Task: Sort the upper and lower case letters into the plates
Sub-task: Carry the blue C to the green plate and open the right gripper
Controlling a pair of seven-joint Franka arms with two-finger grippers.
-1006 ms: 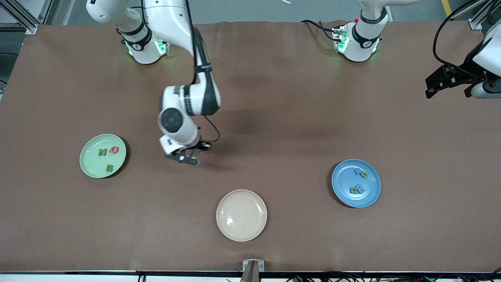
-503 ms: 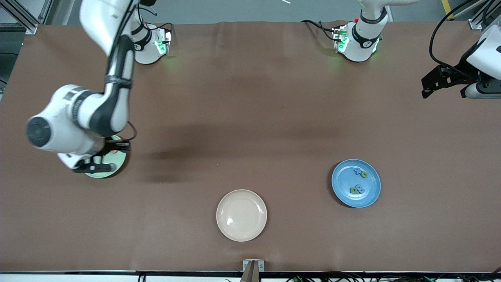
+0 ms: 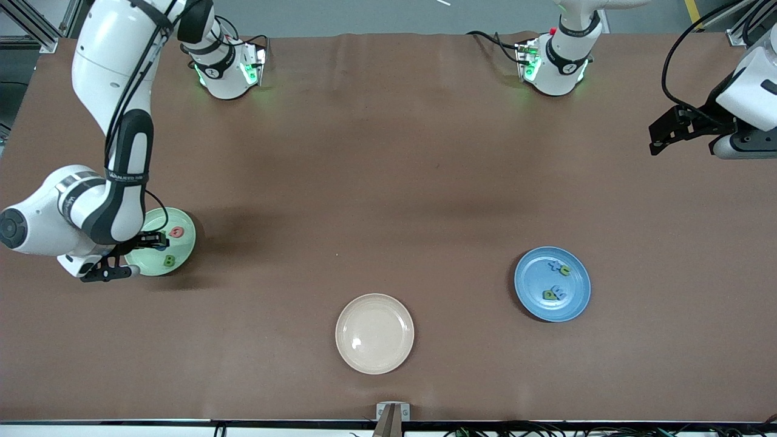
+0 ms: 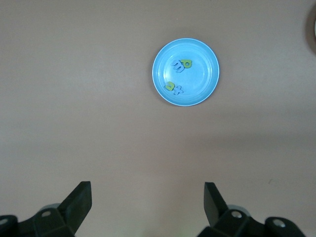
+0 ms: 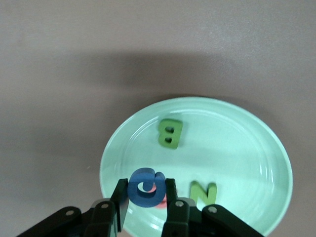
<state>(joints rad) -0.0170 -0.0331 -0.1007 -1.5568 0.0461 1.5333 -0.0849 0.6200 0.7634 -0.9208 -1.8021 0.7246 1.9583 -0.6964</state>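
right claw [image 5: 146,197] clamped on blue letter [image 5: 144,187], over green plate [image 3: 185,244] | to be lowered onto bare plate clear of B [image 5: 170,133] and N [image 5: 203,193], then released | left claw [image 4: 148,207] wide open, empty, waiting high over worktop [image 3: 388,182] | blue plate [image 3: 580,303] holds four letters

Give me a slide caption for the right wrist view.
Right claw holding a blue letter over the green plate.

A green B [image 5: 170,134] and a green N [image 5: 203,193] can be read in the pale green plate [image 5: 256,148]. Other letters: too small.
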